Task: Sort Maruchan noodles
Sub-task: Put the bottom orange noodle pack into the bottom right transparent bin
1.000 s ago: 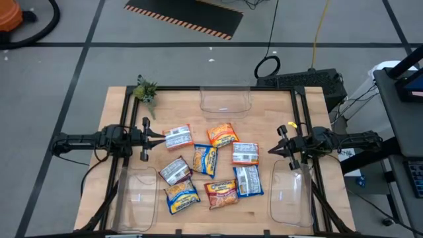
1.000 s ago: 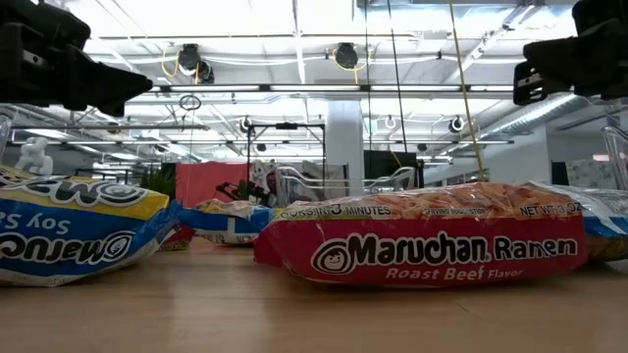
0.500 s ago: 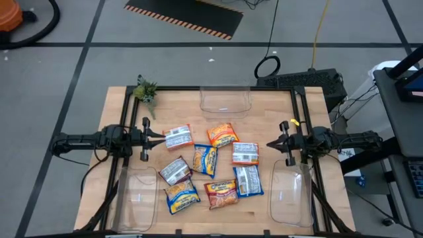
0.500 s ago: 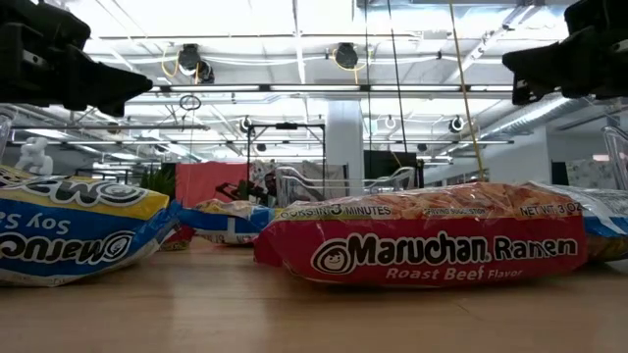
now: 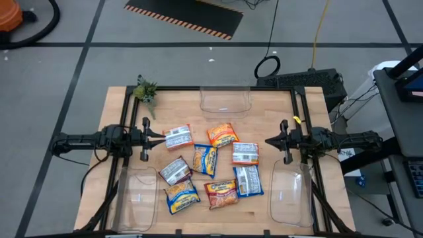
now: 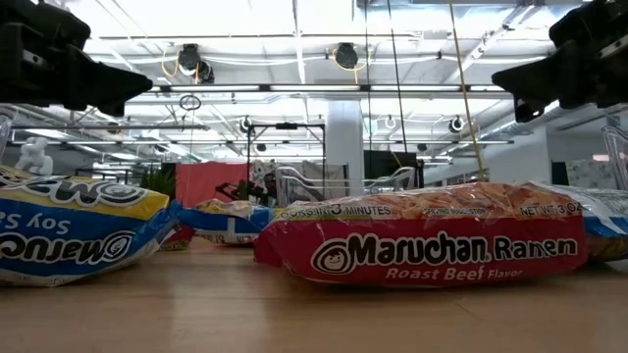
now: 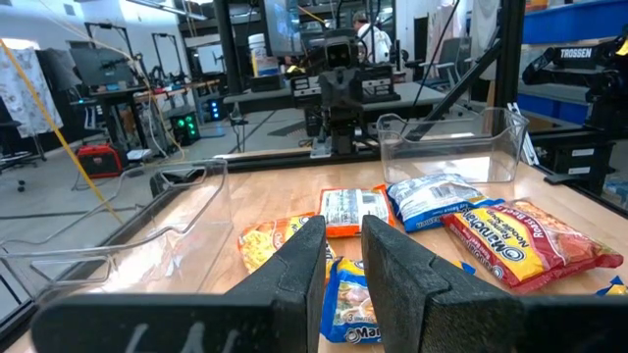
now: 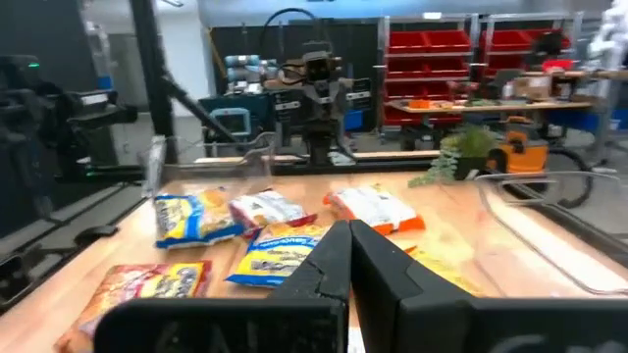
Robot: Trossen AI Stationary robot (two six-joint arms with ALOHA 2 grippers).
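- The noodle packets, eight of them, lie loose in the middle of the table, between the two arms. None is in a bin yet.
- Several packets touch or overlap: the blue-and-yellow one at the centre sits against its neighbours at 7 and 5 o'clock. A grab there could drag two at once or push one aside.
- The packets are flat and slick-looking, so closing fingers may slide off the top instead of catching an edge.
- The left gripper hovers at the pile's 9 o'clock, jaws a narrow slit apart and holding nothing; the white packet lies just beside its tip. That gap looks too small to take a packet without widening first.
- The right gripper hovers at 3 o'clock, jaws shut and empty, near the white packet.
- Three clear bins stand at 12, 7 and 5 o'clock. Their see-through walls are easy to misjudge, so a drop could clip a rim.
- Which flavour belongs in which bin is not shown.
- In the low view, the red beef packet blocks most of the pile behind it, and both grippers are cut off at the frame's upper corners.
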